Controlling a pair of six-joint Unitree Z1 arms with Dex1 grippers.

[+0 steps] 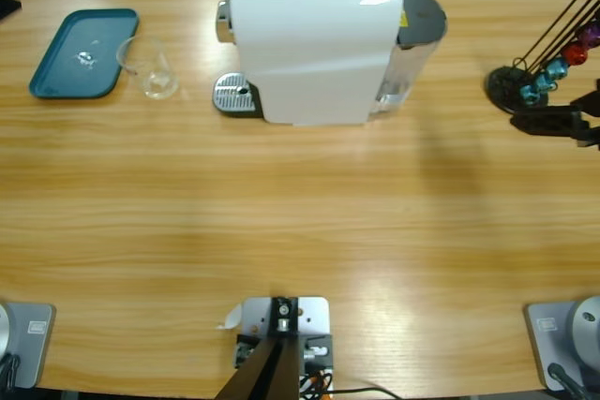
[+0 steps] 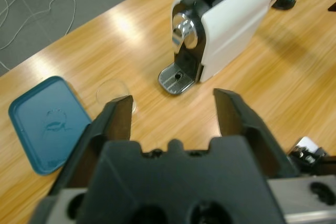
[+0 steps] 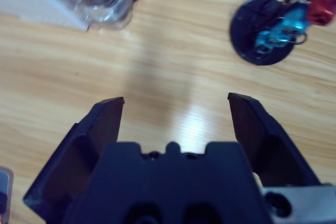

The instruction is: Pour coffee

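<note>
A: Looking past the left gripper [image 2: 173, 109], its jaws are spread wide with nothing in them. What should it grab?

B: The clear glass [image 2: 116, 94], just beside the blue tray [image 2: 37, 135] on the counter [image 1: 300, 222]. Go slow, hold it straight, then set it on the drip plate [image 2: 176, 78] under the white coffee machine [image 1: 314, 39].

A: And the coffee?

B: None shows yet; the glass looks empty. The right gripper [image 3: 176, 109] is spread wide too, near the capsule stand [image 3: 275, 27].
</note>
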